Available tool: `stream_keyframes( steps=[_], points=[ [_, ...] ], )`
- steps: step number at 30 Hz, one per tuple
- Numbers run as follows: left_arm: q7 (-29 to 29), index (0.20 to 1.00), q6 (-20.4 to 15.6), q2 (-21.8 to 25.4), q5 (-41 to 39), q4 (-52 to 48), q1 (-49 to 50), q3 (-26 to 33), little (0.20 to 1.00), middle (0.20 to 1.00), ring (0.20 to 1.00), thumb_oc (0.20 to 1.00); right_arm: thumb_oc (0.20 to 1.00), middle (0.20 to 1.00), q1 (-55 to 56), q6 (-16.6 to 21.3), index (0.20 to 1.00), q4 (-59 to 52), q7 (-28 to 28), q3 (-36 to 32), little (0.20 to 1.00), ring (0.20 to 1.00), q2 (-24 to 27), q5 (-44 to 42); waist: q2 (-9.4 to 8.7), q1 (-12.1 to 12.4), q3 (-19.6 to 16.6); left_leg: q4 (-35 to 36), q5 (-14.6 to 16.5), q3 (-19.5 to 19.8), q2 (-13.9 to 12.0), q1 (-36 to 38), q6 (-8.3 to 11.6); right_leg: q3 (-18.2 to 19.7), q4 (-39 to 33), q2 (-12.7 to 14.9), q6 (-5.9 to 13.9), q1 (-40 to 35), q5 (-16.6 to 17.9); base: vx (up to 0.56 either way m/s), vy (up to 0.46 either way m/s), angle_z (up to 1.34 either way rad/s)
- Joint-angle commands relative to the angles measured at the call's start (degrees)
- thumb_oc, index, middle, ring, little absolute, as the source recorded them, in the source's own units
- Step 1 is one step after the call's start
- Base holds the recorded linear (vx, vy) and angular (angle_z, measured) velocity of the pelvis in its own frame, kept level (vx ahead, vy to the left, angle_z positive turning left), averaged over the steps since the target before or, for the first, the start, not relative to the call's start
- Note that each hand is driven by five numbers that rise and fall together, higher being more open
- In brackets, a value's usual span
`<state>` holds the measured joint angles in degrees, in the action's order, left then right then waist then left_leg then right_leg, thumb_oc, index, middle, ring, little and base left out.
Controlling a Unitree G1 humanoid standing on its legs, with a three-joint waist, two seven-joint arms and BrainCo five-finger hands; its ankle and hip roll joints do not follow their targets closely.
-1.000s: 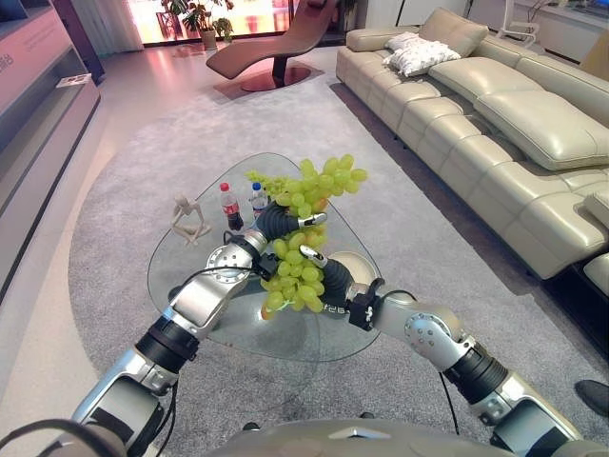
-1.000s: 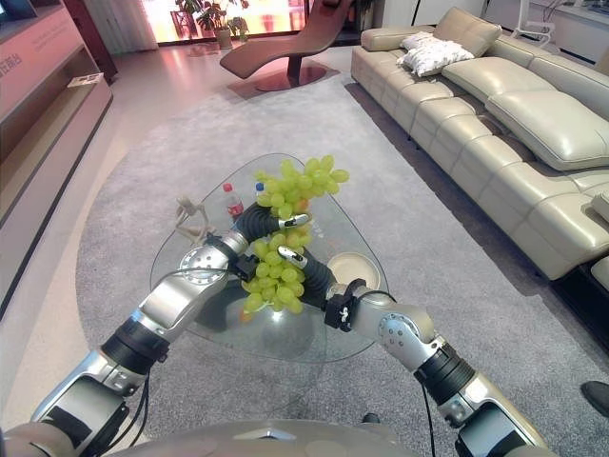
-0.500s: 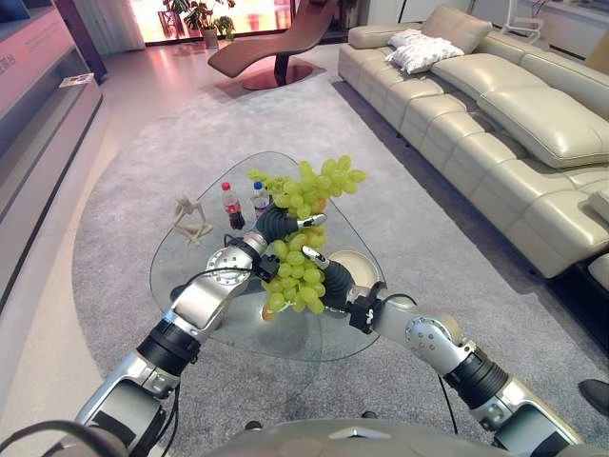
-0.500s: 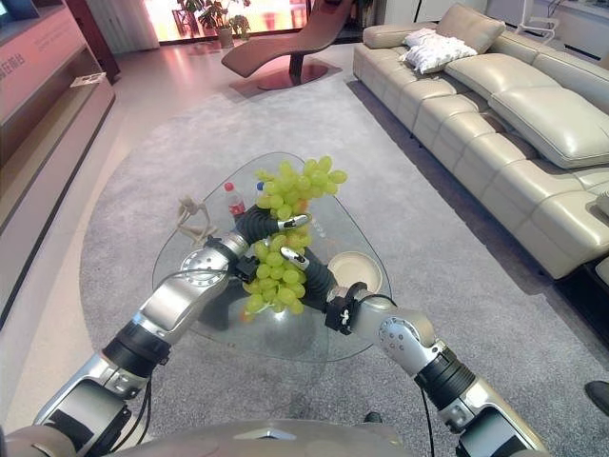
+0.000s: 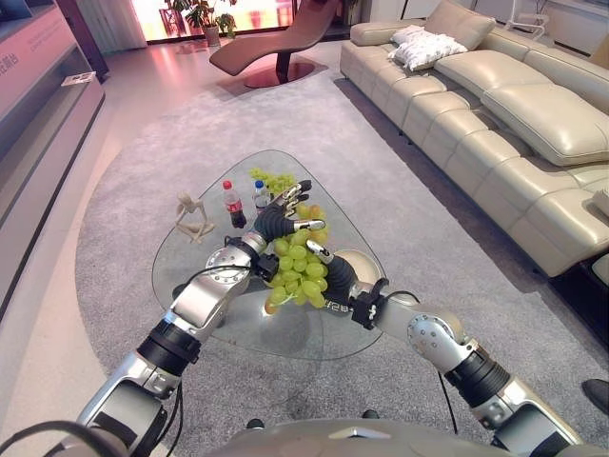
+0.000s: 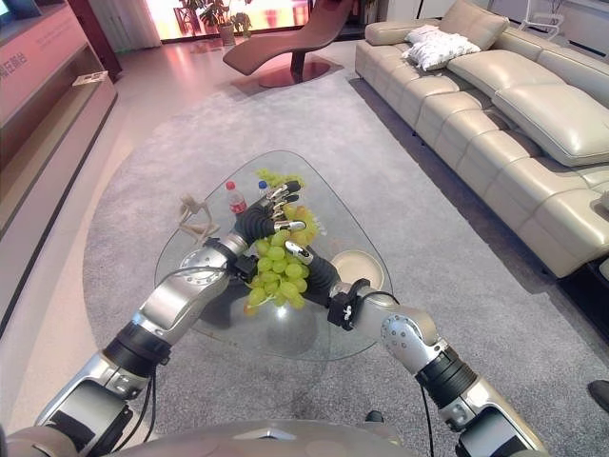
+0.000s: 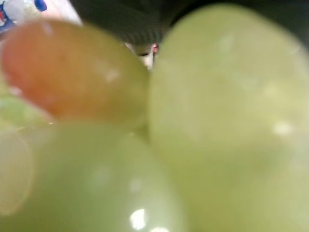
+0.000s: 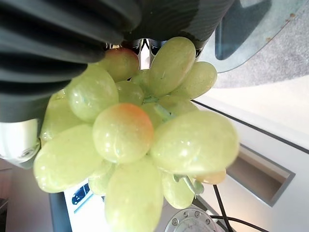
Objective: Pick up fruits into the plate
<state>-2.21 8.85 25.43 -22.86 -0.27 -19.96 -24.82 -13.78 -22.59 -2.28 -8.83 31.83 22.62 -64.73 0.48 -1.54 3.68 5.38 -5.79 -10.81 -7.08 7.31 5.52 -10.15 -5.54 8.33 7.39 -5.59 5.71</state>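
A large bunch of pale green grapes [image 5: 297, 268] hangs over the middle of the rounded triangular glass worktop [image 5: 205, 276], carried by the right hand. The left hand [image 5: 282, 211] sits at the top of the bunch with its fingers spread fairly wide and straight, resting against the upper grapes rather than curled round them. The right hand [image 5: 328, 271] is pressed into the side of the bunch; its fingers are buried in the fruit, closed on it. In the right wrist view the grapes [image 8: 140, 140] crowd right against the dark ribbed cover.

The round cream plate [image 5: 364, 269] lies near the worktop's right edge, just beside the right wrist and apart from the bunch. So the step in hand appears to be the carry: the fruit is lifted but not yet over the plate.

The next move probably calls for the right hand to travel toward the right edge, then lower the bunch onto the plate before letting go. The two small bottles [image 5: 231, 204] and the pale figurine [image 5: 190, 219] stand toward the far left edge, well clear of that path.
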Motion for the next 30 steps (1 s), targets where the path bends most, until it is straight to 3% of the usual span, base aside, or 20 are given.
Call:
stream_keyframes(
  steps=[1,7,16,19,21,24,30],
  points=[
    [-3.6,1.0,-1.1,0.9,-3.3,2.5,-2.3,1.3,1.0,1.0,1.0,1.0,0.2,0.2,-3.9,6.9,0.2,-6.8,-2.2,-8.1,0.2,0.2,-5.8,-4.9,-1.13,0.3,1.5,-1.6,7.4,1.2,-0.1,1.0,-0.69,-3.2,3.1,1.0,0.54,-3.0,-6.5,0.0,0.0,0.0],
    [-5.4,1.0,-1.6,2.8,-5.9,3.4,0.7,4.3,1.0,1.0,1.0,1.0,0.2,0.2,-1.6,8.7,0.2,-6.0,-1.8,-11.4,0.2,0.2,-4.5,-5.3,-0.8,0.3,1.5,-1.5,7.2,0.9,-0.2,1.1,-0.7,-3.5,3.2,1.0,0.45,-3.1,-6.6,0.01,0.001,0.01],
    [-7.1,1.0,-6.0,4.2,-9.7,4.9,6.3,10.6,1.0,1.0,1.0,1.0,0.2,0.2,2.3,10.2,0.2,-3.4,-1.9,-17.1,0.2,0.2,-3.1,-4.8,-0.78,0.6,1.5,-1.3,7.0,1.0,-0.2,0.7,-0.65,-3.9,3.1,1.1,0.31,-2.9,-6.4,0.02,0.002,0.05],
    [-7.4,1.0,-7.6,3.9,-12.6,4.7,8.0,12.4,1.0,1.0,1.0,1.0,0.2,0.2,3.6,10.4,0.2,-2.0,-2.1,-18.5,0.2,0.2,-2.8,-4.6,-0.84,0.8,1.6,-1.3,6.9,1.0,-0.2,0.6,-0.68,-4.0,3.1,1.1,0.22,-2.9,-6.4,0.03,0.003,0.02],
    [-7.0,1.0,-10.5,2.0,-16.9,4.2,10.0,14.5,1.0,1.0,1.0,1.0,0.2,0.2,4.9,10.9,0.2,0.0,-3.0,-19.9,0.2,0.2,-3.0,-3.7,-1.05,1.1,1.9,-1.4,7.0,1.1,-0.1,0.4,-0.69,-4.2,3.1,1.1,0.08,-2.8,-6.5,0.05,0.007,0.05],
    [-5.8,1.0,-14.0,0.6,-16.8,5.0,11.5,15.9,1.0,1.0,1.0,1.0,0.2,0.2,5.8,11.5,0.2,1.7,-3.1,-20.7,0.2,0.2,-2.9,-2.9,-1.24,1.2,2.3,-1.3,7.0,1.1,0.0,0.3,-0.65,-4.5,3.1,1.2,0.01,-2.8,-6.5,0.05,0.006,0.03],
    [-2.8,1.0,-15.2,-1.0,-14.2,8.4,13.7,16.8,1.0,1.0,1.0,1.0,0.2,0.2,6.0,12.7,0.2,5.8,-1.5,-22.0,0.2,0.2,-2.7,0.3,-1.49,2.0,3.6,-1.7,7.2,1.9,0.4,-0.8,-0.83,-4.5,3.7,1.0,-0.23,-1.9,-7.0,0.04,0.005,0.01]
  ],
)
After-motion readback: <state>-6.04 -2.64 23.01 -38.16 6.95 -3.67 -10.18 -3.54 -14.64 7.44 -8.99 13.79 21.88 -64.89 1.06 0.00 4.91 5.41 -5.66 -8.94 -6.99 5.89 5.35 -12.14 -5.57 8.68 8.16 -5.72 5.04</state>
